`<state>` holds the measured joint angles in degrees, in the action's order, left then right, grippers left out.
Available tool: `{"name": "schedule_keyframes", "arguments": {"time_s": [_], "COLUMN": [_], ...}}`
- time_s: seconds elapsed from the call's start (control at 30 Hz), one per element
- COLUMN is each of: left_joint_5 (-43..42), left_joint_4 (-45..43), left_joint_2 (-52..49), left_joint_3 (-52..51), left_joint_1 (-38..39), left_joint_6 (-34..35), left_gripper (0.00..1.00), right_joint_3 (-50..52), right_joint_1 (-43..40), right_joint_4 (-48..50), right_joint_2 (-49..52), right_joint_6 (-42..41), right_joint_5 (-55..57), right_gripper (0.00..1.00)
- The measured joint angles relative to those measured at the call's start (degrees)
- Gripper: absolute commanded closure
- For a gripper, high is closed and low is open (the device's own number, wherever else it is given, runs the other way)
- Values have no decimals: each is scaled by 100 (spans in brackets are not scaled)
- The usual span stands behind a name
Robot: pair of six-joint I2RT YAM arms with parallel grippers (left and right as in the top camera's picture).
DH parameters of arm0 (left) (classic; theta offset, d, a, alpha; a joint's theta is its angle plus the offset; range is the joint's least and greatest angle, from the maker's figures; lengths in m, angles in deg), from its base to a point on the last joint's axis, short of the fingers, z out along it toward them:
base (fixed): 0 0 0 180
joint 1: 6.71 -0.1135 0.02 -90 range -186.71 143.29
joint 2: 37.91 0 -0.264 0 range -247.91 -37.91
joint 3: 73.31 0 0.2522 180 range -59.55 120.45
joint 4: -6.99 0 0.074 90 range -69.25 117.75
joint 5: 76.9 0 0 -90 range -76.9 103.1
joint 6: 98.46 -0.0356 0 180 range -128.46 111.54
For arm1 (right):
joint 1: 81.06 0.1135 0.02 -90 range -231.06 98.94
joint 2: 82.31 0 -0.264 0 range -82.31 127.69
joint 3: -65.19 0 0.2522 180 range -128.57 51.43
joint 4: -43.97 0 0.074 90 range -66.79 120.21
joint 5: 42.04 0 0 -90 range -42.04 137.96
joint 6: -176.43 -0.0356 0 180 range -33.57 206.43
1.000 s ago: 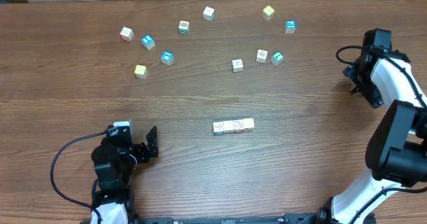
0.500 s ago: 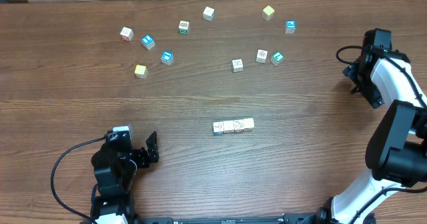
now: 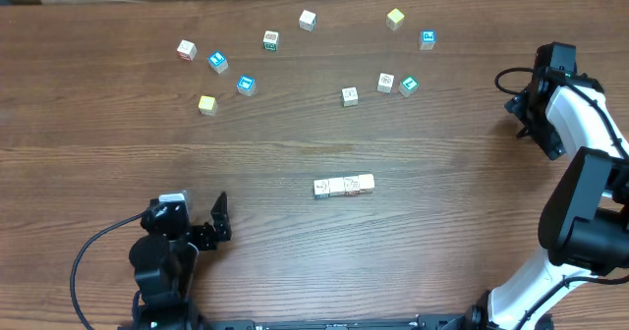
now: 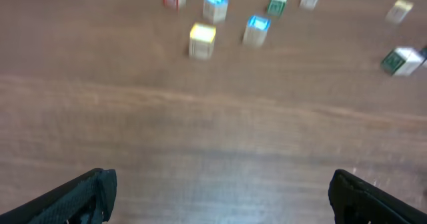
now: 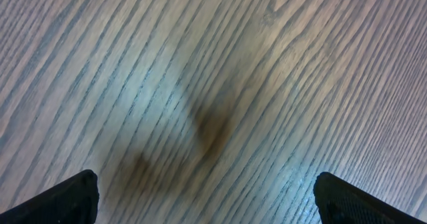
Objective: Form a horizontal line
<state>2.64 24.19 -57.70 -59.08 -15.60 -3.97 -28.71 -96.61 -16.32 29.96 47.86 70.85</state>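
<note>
L gripper (image 3: pixel 212 226) sits at the near-left of the table (image 3: pixel 442 232), jaws wide apart w/ nothing between them. Its wrist cam shows both fingertips (image 4: pixel 90 192) spread over bare wood, aimed toward the far-left loose cubes (image 4: pixel 202 40), not at the row. The horizontal line (image 3: pixel 344 186) is mid-table, to the right of the L gripper and a bit farther from the robot. It's a short row of tiny cubes, touching end to end, four as best I can tell. Its long axis runs left-right across the table, so its left end faces the L gripper. The other cubes lie well apart from it in a scattered arc along the far side. R gripper (image 3: pixel 523 107) is at the far-right edge, jaws also wide apart and empty; its wrist cam sees only wood grain, no cube. Judgement: L arm is the nearer one to the row, the R arm clearly farther off. Any move on the row would come from its left end and along its length, so a push there risks sliding the whole row rather than one cube. Row looks straight already; task prob. done or nearly so.
</note>
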Motion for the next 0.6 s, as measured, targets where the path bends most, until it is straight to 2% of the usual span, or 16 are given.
{"name": "schedule_keyframes", "arguments": {"time_s": [0.27, 0.6], "left_joint_5": [7, 46], "left_joint_4": [4, 4], "left_joint_2": [260, 1228], "left_joint_3": [0, 0], "left_joint_1": [42, 297], "left_joint_6": [0, -22], "left_gripper": [1, 1], "right_joint_3": [0, 0], "right_joint_1": [0, 0], "right_joint_4": [2, 0], "right_joint_2": [0, 0], "right_joint_6": [2, 0], "right_joint_5": [0, -2], "right_gripper": [0, 0]}}
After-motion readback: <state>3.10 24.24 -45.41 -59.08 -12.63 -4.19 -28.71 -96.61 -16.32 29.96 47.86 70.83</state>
